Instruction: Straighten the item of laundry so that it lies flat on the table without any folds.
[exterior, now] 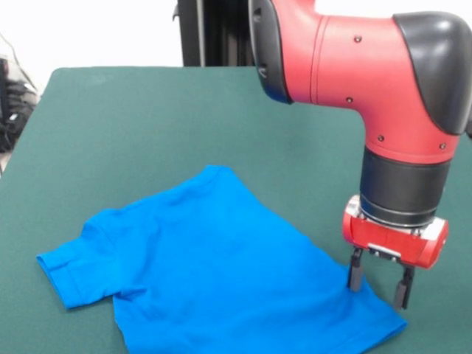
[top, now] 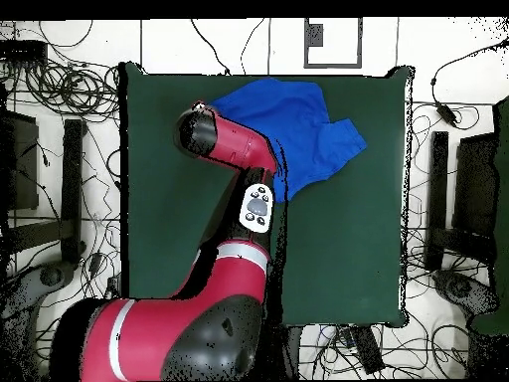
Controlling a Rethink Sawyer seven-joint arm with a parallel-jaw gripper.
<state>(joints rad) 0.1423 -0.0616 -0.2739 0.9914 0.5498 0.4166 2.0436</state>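
Mostly flat, the blue T-shirt lies on the green bench – one short sleeve spread out to the side, with a slight crease where that sleeve meets the body. At the shirt's corner opposite the sleeve stands the end effector, its two dark fingers parted and empty, tips just above or touching the cloth's edge – which one cannot be told. Above it rises the red and black arm.

Blue T-shirt — dark green table
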